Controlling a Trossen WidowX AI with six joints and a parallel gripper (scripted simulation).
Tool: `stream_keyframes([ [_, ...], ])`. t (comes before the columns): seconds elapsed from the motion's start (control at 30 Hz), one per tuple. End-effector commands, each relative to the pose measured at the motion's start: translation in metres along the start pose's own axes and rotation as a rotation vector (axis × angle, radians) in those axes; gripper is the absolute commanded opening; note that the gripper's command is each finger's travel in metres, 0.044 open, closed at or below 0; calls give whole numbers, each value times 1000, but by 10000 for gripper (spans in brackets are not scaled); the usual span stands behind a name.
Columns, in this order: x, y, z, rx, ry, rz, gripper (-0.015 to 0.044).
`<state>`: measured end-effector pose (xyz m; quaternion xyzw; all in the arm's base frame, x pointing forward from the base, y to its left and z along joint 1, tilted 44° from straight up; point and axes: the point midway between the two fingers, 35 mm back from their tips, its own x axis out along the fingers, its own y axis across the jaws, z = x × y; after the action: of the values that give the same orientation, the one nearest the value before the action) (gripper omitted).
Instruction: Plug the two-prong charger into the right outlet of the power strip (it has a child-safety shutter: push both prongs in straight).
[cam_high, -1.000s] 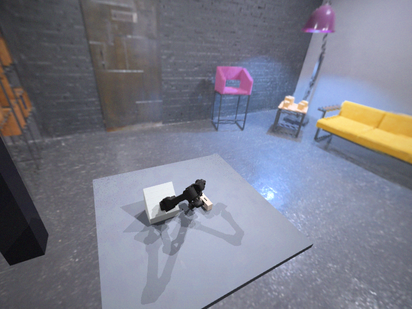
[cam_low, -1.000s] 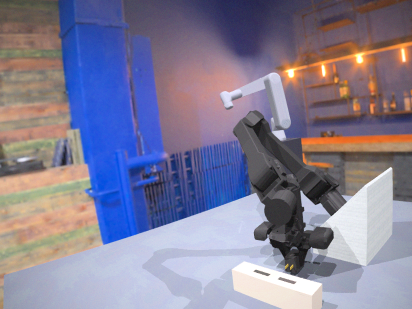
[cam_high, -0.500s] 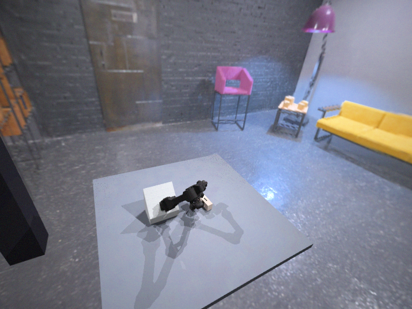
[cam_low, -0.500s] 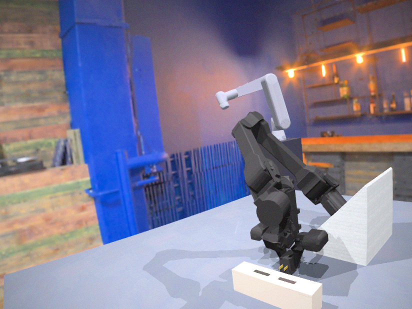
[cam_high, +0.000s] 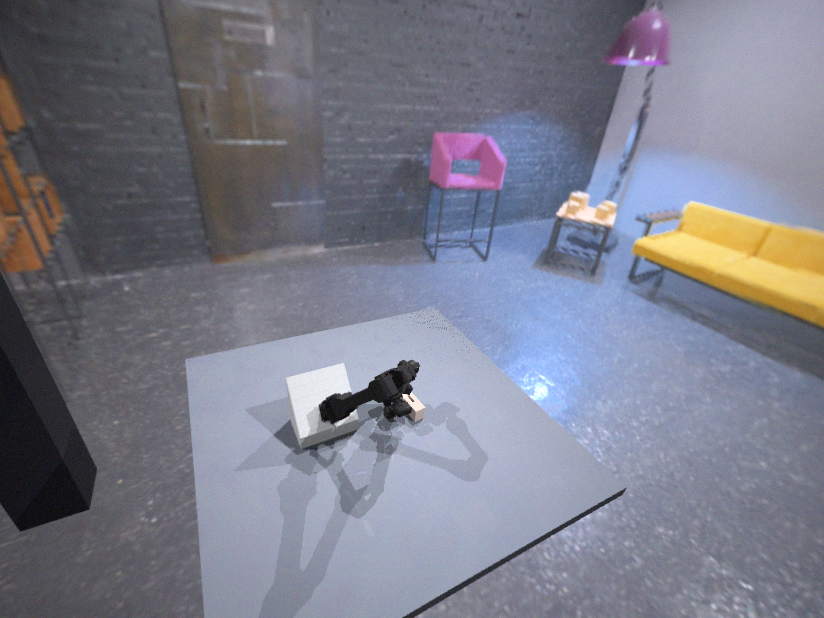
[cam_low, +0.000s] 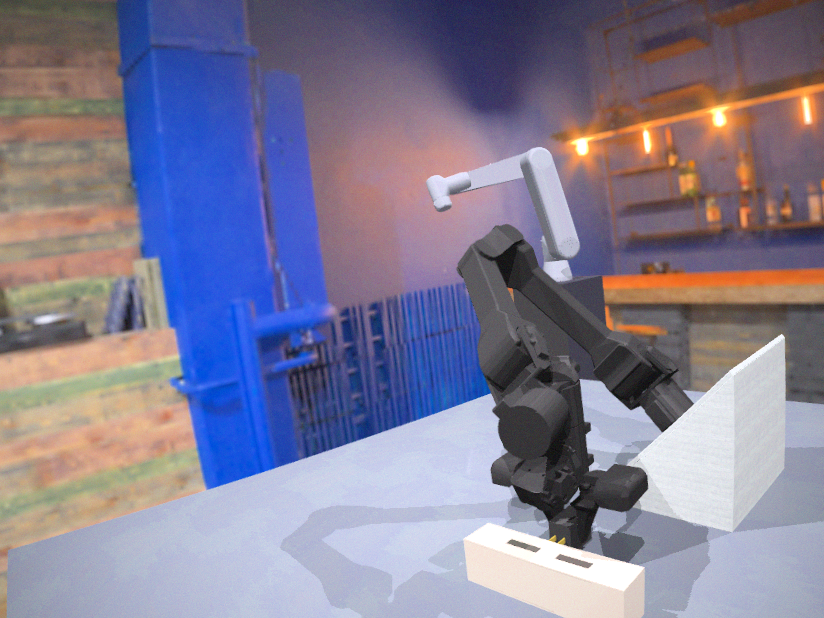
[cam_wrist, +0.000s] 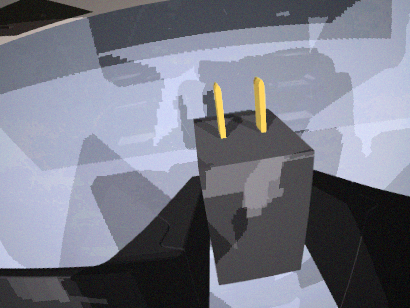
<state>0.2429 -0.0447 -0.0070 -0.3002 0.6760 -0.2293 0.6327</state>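
Observation:
My gripper (cam_low: 571, 526) (cam_wrist: 240, 179) is shut on the dark grey box-shaped charger (cam_wrist: 255, 200). Its two yellow prongs (cam_low: 557, 539) (cam_wrist: 260, 106) stick out past the fingers, clear of any slot. The cream power strip (cam_high: 417, 408) (cam_low: 542, 573) lies on the table, with two dark outlet slots in its top, the left one (cam_low: 523, 545) and the right one (cam_low: 573, 560) in the exterior view. There the prongs show just over the strip's back edge, between the two slots. In the top view the arm hides the gripper and part of the strip. The wrist view shows neither slot clearly.
A white wedge-shaped block (cam_high: 312, 399) (cam_low: 752, 432) stands on the grey table (cam_high: 279, 532) (cam_low: 199, 545), beside the arm. Strong arm shadows cross the table. A pale second arm (cam_low: 549, 202) stands behind on a dark pedestal. Furniture stands beyond the table.

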Motion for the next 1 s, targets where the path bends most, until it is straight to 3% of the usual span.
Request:
stream_keyframes([
  [0.0, 1, -1, 6, -3, 3, -4, 0],
  [0.97, 1, -2, 22, 6, 3, -5, 0],
])
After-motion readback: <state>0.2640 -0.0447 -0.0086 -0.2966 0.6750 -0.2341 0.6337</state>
